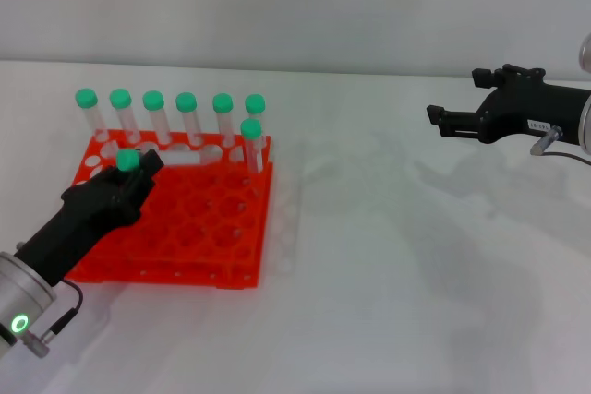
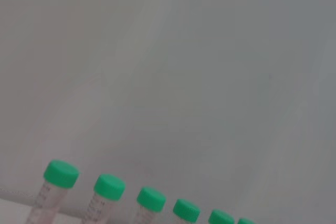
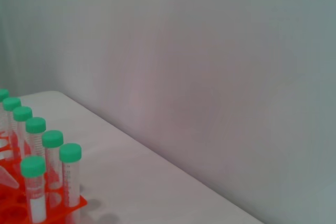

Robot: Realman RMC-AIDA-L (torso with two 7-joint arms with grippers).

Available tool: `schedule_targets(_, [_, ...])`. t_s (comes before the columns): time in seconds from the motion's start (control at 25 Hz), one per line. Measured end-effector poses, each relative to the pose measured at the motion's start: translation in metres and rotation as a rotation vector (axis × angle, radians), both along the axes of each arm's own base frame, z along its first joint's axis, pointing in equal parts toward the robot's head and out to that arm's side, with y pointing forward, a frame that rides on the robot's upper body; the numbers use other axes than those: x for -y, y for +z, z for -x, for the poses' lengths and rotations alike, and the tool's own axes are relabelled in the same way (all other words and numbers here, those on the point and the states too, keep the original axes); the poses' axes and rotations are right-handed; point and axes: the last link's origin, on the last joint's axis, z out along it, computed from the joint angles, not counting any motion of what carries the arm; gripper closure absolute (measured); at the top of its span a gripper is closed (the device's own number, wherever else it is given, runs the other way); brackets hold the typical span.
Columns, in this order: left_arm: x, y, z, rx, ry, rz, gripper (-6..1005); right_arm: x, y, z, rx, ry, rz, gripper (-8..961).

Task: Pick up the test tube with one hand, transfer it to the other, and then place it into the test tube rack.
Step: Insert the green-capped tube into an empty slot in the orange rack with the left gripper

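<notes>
My left gripper (image 1: pixel 138 171) is over the back left part of the orange-red test tube rack (image 1: pixel 212 237). It is shut on the test tube, of which the green cap (image 1: pixel 127 161) shows left of the fingers. The tube's body sticks out sideways to their right. Several other green-capped tubes (image 1: pixel 153 101) stand upright in the rack's back row, and one more (image 1: pixel 250 128) stands just in front of them at the right end. My right gripper (image 1: pixel 443 123) hangs open and empty far to the right, above the table.
The left wrist view shows the caps of the back-row tubes (image 2: pixel 109 186) against a plain wall. The right wrist view shows the tubes (image 3: pixel 52 139) and a corner of the rack (image 3: pixel 73 203) on the white table (image 1: pixel 397 265).
</notes>
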Motion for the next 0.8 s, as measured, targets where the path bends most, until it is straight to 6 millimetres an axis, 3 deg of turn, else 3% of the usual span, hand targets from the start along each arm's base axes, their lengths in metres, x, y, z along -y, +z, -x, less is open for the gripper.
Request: schedule_targets(0.8, [-0.0061, -0.0082, 0.0015, -0.007, 0.029, 0.036, 782, 0.0015, -0.0010, -0.0023, -0.001, -0.006, 0.005, 92])
